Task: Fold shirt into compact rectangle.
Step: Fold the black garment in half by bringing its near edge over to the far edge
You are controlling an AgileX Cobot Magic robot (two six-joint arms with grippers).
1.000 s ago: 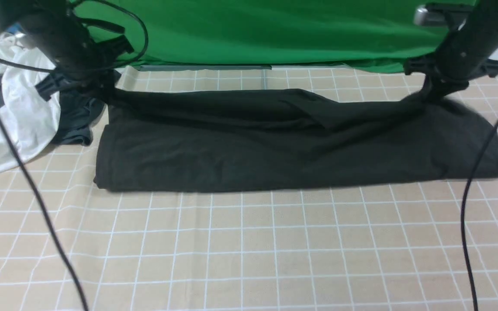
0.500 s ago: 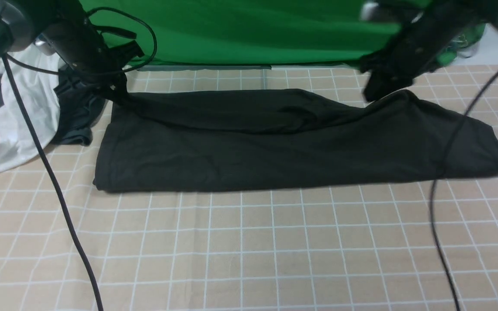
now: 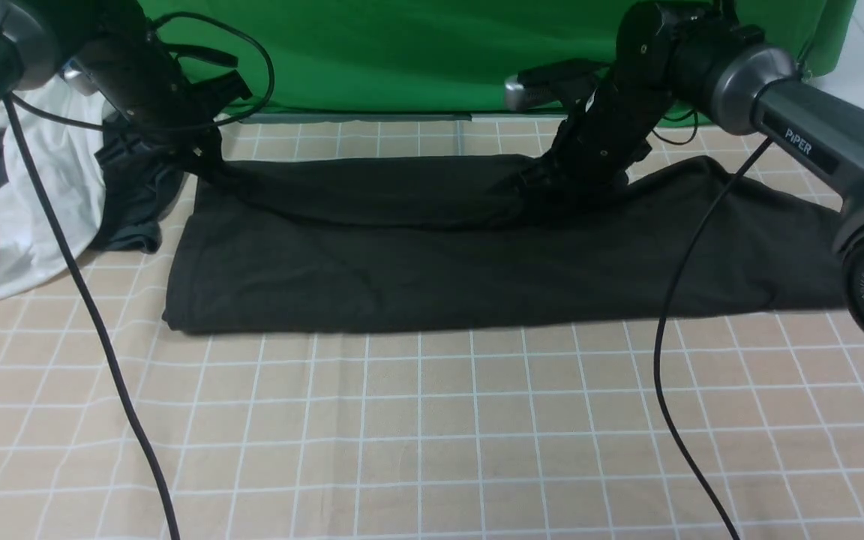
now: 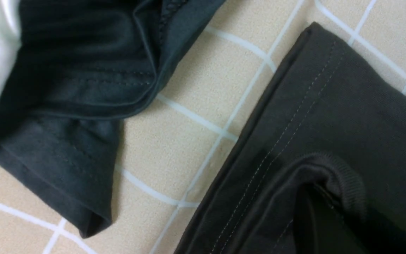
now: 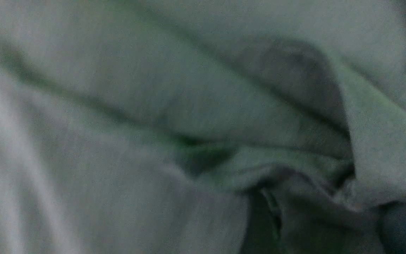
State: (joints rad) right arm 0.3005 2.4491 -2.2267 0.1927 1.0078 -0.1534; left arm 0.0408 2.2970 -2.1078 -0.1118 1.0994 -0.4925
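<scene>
The black shirt (image 3: 439, 262) lies as a long folded band across the checked table (image 3: 432, 435). My left gripper (image 3: 203, 157) is shut on the shirt's far left corner and lifts it slightly. In the left wrist view a ribbed edge of the shirt (image 4: 344, 180) runs into the dark jaws. My right gripper (image 3: 552, 187) is down on the shirt's back edge near the middle. In the blurred right wrist view its fingers (image 5: 405, 229) stand apart, pressed into folds of the shirt (image 5: 189, 106), so it is open.
A white garment (image 3: 42, 195) and a smaller dark charcoal garment (image 3: 132, 202) are heaped at the far left, close to the shirt's corner. A green backdrop (image 3: 417, 52) closes the far side. Black cables (image 3: 87, 315) hang in front from both arms.
My right gripper let go of the shirt's right end, which dropped flat, and swung left to the middle of the back edge. The left gripper kept its hold.
</scene>
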